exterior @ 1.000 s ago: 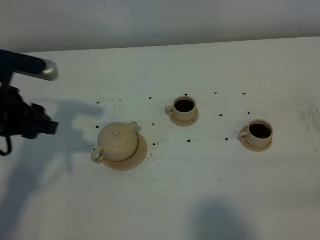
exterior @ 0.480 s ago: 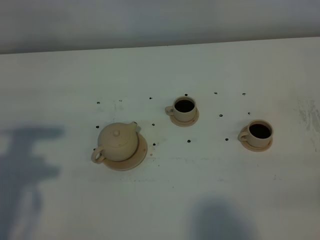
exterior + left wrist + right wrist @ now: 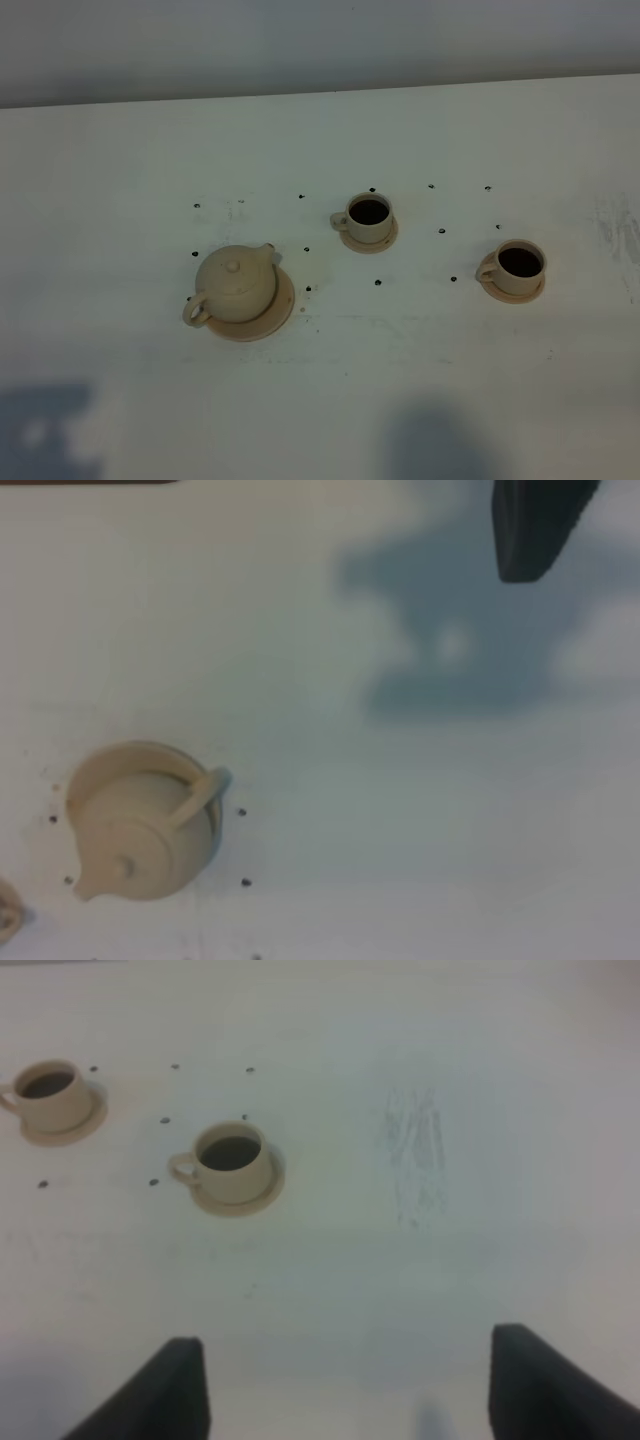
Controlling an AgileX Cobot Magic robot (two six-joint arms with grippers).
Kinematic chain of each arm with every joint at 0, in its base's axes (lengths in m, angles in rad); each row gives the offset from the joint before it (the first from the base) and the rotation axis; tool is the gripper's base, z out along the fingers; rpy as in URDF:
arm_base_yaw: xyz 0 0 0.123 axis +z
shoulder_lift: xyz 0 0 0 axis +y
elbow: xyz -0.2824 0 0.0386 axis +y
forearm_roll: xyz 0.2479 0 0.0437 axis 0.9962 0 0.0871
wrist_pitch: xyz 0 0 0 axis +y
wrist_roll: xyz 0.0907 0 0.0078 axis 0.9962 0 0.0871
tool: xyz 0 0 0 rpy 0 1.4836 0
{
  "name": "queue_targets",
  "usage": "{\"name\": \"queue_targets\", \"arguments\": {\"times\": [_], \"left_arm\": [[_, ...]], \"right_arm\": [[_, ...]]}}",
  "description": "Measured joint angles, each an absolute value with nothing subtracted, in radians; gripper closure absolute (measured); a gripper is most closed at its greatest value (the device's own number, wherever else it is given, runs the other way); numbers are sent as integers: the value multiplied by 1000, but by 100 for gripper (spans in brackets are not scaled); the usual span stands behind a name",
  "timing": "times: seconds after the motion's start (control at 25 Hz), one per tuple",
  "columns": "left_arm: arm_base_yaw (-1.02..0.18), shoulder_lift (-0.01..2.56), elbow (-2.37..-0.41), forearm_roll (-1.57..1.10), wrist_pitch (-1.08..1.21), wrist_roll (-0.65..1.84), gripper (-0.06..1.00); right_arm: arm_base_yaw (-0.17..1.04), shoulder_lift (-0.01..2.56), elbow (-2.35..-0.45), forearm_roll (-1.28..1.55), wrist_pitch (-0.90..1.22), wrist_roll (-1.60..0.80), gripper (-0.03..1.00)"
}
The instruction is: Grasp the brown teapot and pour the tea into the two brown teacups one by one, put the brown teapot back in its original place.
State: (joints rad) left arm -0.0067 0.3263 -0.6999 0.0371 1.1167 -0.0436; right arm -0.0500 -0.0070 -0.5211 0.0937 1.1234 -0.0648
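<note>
White table (image 3: 450,380), small dark specks (image 3: 378,282)

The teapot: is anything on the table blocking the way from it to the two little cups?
Nothing visible does. Between the brown teapot and the near teacup and far teacup lie only small dark specks on the bare table.

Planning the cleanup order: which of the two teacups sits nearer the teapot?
The teacup near the table's middle; it sits just right of the teapot, while the other teacup stands far off toward the right edge.
</note>
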Motion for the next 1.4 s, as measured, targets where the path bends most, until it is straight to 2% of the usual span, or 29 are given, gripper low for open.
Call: {"name": "queue_targets", "arguments": {"times": [0.52, 0.92, 1.4], "left_arm": [[-7, 123, -490, 16, 1018, -65, 45], [-7, -1, -455, 16, 1054, -35, 45], [-7, -2, -455, 13, 1056, -33, 45]], "right_arm": [[-50, -7, -521, 94, 1123, -65, 39], [-50, -7, -521, 94, 1123, -65, 39], [-50, -7, -521, 94, 1123, -65, 39]]}}
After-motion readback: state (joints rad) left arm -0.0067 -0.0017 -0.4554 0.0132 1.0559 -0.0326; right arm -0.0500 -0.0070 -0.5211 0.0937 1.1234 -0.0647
